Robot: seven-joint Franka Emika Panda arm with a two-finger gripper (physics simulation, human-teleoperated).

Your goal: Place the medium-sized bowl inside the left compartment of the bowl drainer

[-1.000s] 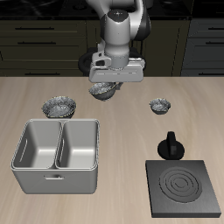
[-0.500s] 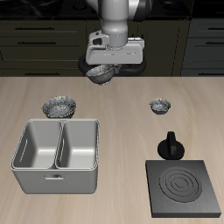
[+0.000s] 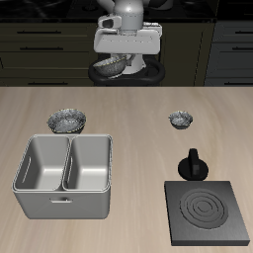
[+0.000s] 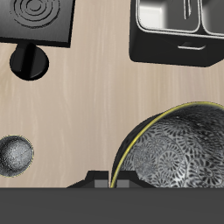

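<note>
My gripper [image 3: 116, 61] is shut on the rim of the medium-sized bowl [image 3: 111, 68] and holds it high above the back of the table. The wrist view shows that bowl [image 4: 179, 153] close up, grey with a speckled dark inside. The bowl drainer [image 3: 63, 203] stands near the table's front edge, well below and forward of the gripper, and both basins are empty. Its left compartment [image 3: 42, 163] is the basin farther from the stove plate. The drainer also shows in the wrist view [image 4: 175, 51].
A wider flat grey bowl [image 3: 66, 121] lies behind the drainer. The smallest grey bowl [image 3: 180, 120] lies mid-table and also shows in the wrist view [image 4: 16, 153]. A black upright object [image 3: 192, 163] stands behind the black stove plate [image 3: 207, 211].
The gripper has risen from just above the table with the medium-sized bowl in it, and drifted slightly back. Nothing else moved.
</note>
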